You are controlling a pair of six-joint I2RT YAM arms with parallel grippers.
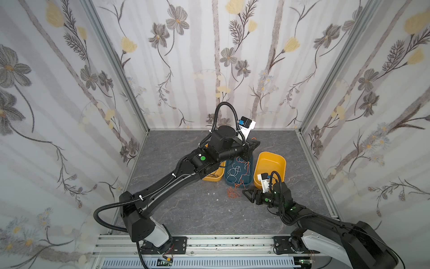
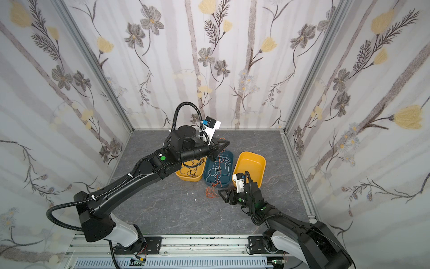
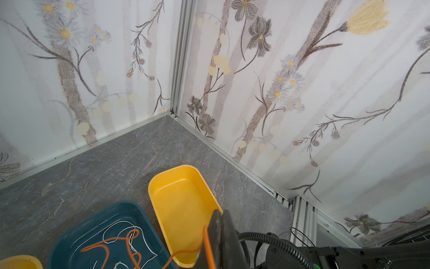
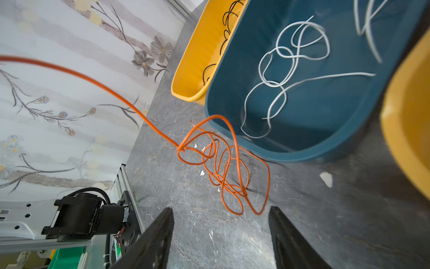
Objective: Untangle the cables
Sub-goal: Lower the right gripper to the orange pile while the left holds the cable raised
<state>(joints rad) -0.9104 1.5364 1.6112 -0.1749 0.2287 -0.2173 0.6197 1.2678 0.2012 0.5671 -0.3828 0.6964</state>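
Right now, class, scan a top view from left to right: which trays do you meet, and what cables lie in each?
yellow tray with black cables → blue tray with white cables → second yellow tray, no cables seen.

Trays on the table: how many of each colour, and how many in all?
Yellow trays: 2
Blue tray: 1
Total: 3
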